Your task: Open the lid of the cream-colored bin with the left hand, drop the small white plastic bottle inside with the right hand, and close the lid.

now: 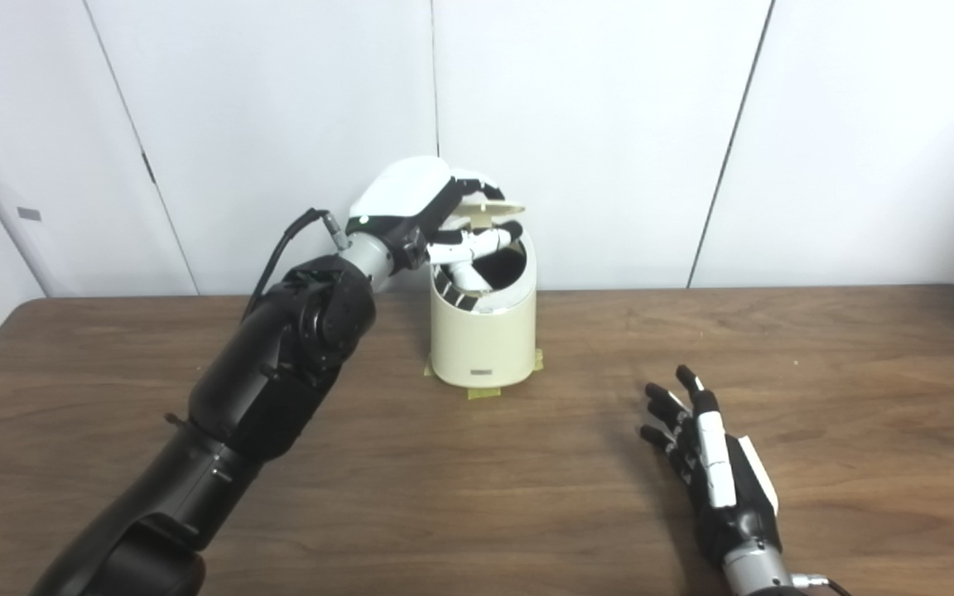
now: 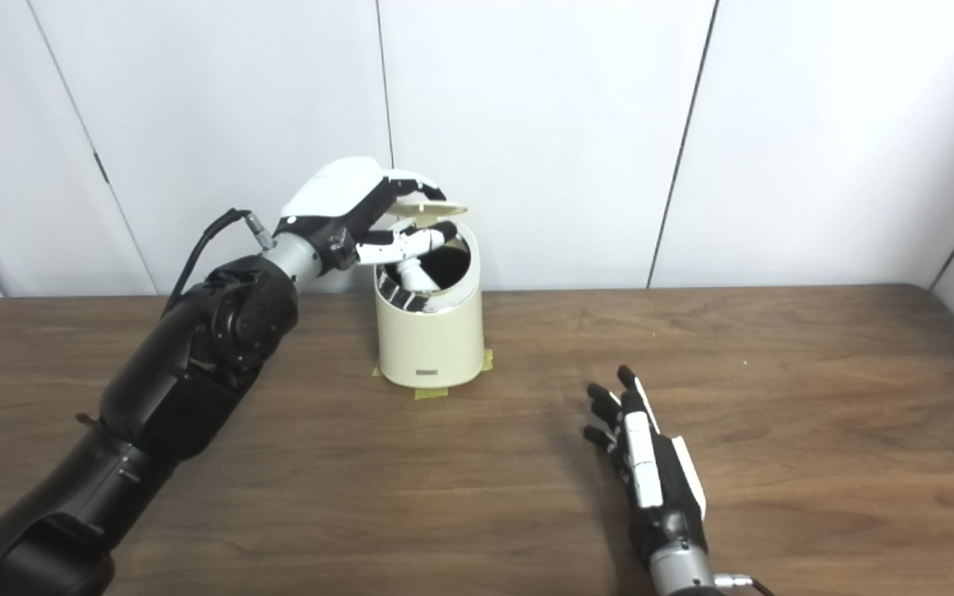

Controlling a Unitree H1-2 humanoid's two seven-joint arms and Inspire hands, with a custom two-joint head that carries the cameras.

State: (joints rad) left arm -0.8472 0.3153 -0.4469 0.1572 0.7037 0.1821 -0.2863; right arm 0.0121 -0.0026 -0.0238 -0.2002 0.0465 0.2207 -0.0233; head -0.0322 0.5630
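White wall panels back my brown wooden worktop (image 1: 527, 497); left hand (image 1: 419, 211) holds the bin (image 1: 485, 331) lid (image 1: 489, 203) raised, right hand (image 1: 713, 468) rests released.

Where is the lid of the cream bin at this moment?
The lid is raised at the back of the cream bin, at centre-left of the table, with the left hand on it.
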